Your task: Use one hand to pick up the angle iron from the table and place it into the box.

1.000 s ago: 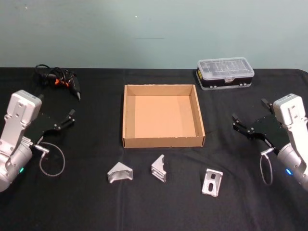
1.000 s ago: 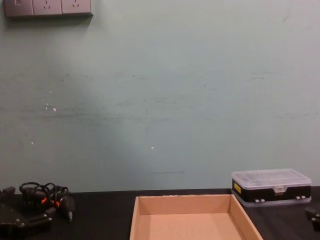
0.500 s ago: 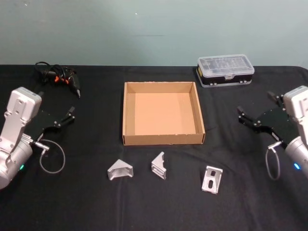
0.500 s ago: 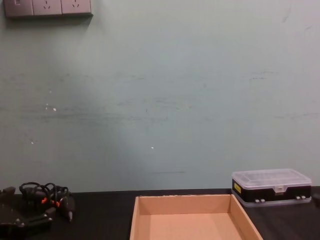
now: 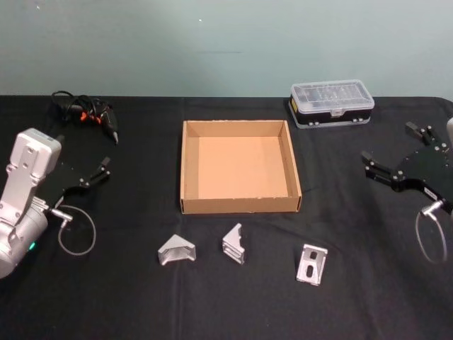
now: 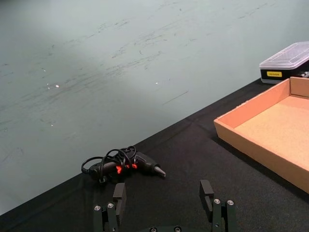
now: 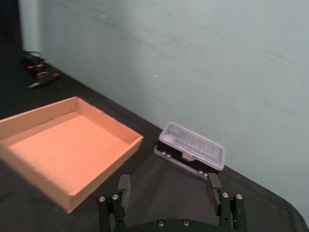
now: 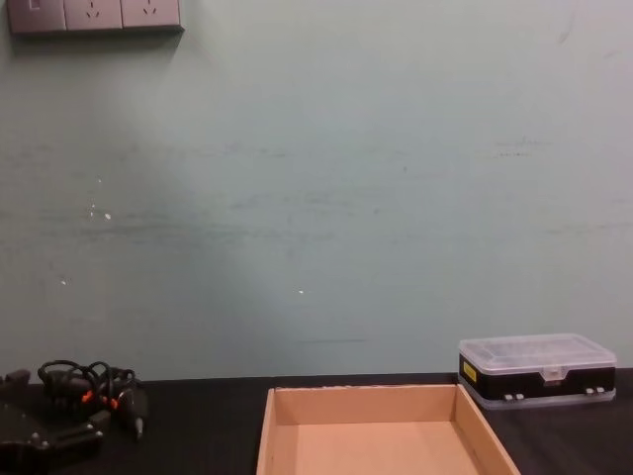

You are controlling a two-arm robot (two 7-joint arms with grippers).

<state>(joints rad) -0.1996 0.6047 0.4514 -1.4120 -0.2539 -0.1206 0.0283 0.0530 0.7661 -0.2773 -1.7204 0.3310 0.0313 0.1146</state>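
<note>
Clear-lidded black case point(image 5: 331, 104) at 1 o'clock in head view, lid shut, long side facing the camera; contents too small to tell. Yellow label point(image 8: 469, 373) on its front at the left end in chest view. Same case point(image 6: 286, 63) in left wrist view and point(image 7: 193, 151) in right wrist view. Cable tangle point(image 5: 85, 117) at 10 o'clock, black with orange bits, one pointed tip aimed toward 5 o'clock. Well apart from the case. Teal wall point(image 5: 226, 42) behind, scuffed. Row of wall sockets point(image 8: 94, 15) at 11 o'clock in chest view.
</note>
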